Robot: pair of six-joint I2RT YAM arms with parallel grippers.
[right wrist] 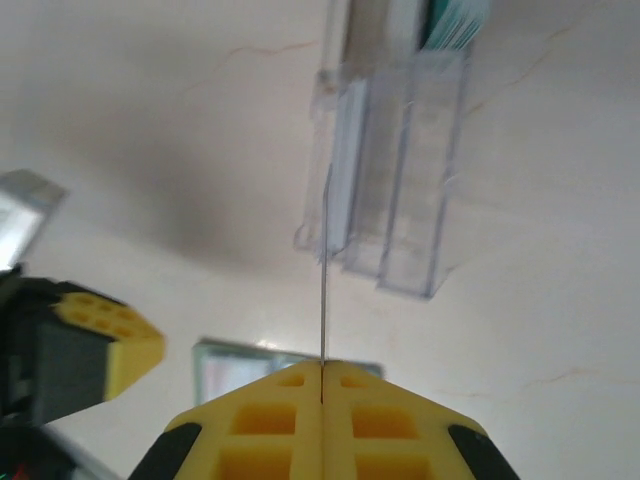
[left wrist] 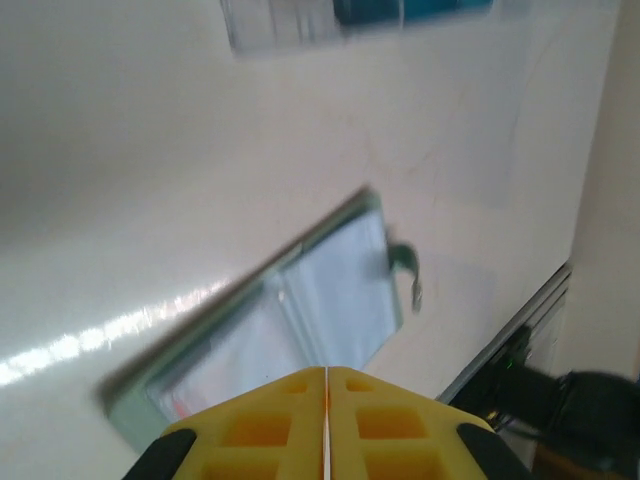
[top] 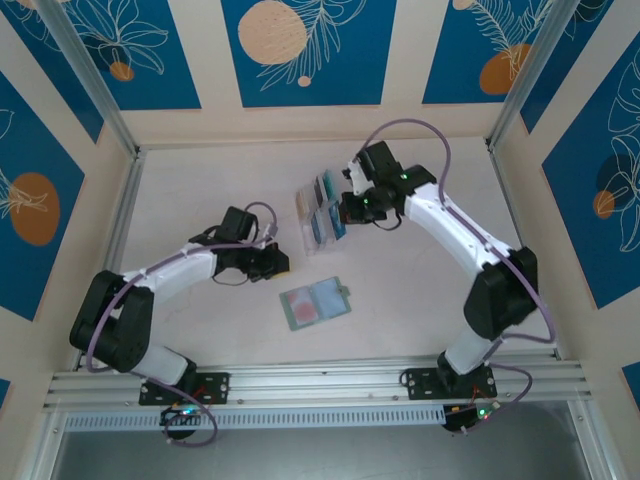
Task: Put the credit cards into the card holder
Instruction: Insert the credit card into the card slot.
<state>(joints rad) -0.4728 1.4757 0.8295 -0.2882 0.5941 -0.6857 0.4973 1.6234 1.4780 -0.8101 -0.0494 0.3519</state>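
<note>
The right hand (right wrist: 322, 392) is pinching fully closed on a thin plastic credit card (right wrist: 323, 290). The card is showing edge-on as a fine line rising from between the yellow pads (right wrist: 250, 425), so I cannot tell its colour. In the overhead view this hand is hanging just beside the right edge of a clear plastic slotted rack (top: 312, 205). From the wrist, the card's far edge is overlapping the rack's near corner, and I cannot tell whether the two are touching.

The rack is standing around the middle of the pale surface (top: 200, 190). It is holding teal and blue credit cards (top: 327, 228) upright in its slots.

The left hand (top: 278, 264) is also closed, its pads meeting with nothing between them. It is hovering left of the rack, just beyond the far left corner of the card holder.

The flat sage-green folding card holder (top: 315, 303) is lying open toward the near edge of the surface, between the two arms and slightly skewed. Its clear pockets are facing up, and the left half is showing a reddish tint. A small tab (top: 346, 291) is sticking out from its right edge.

Bare surface is running along all four edges of the card holder. A narrow strip is separating it from the aluminium rail (top: 320, 375) at the near edge. Wider room is lying open to its right and toward the far left corner.
</note>
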